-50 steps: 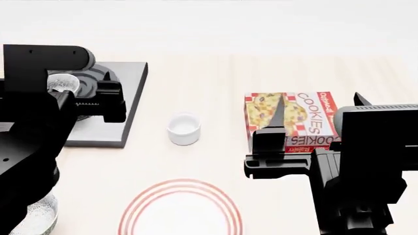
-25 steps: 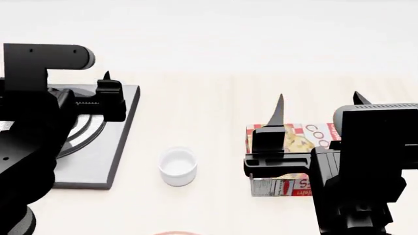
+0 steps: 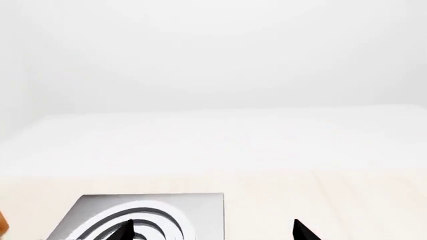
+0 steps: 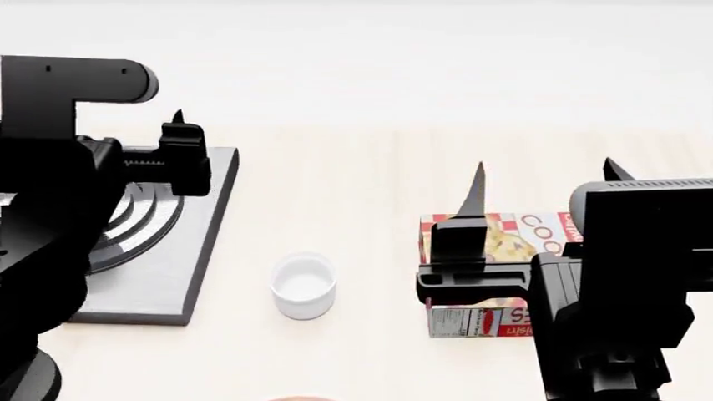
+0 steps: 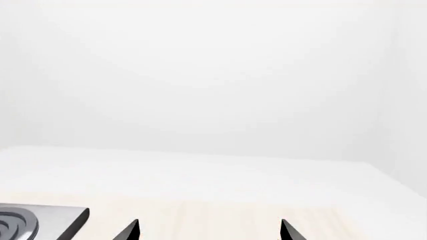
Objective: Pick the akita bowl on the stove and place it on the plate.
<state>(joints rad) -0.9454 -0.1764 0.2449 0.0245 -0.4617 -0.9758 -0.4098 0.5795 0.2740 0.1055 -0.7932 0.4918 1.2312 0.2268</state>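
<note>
The stove [image 4: 206, 242] is a dark grey slab with black ring burner at the left of the head view; its corner also shows in the left wrist view [image 3: 200, 210] and the right wrist view [image 5: 47, 217]. My left arm covers much of it. The akita bowl is hidden in every view. Only a faint reddish sliver of the plate [image 4: 295, 398] shows at the bottom edge. My left gripper [image 4: 128, 127] hovers over the stove's far part, open and empty [image 3: 213, 232]. My right gripper [image 4: 545, 167] hangs open over the table [image 5: 209, 231], above the cookie box.
A small plain white cup [image 4: 303, 286] stands on the table right of the stove. A red cookies box [image 4: 507, 238] lies partly behind my right gripper. The pale wooden table [image 4: 356, 167] runs back to a white wall.
The head view has shifted, so the stove, cup and box sit lower and the plate has nearly left the bottom. The bowl seen by my left gripper earlier is no longer visible. The left gripper rose slightly.
</note>
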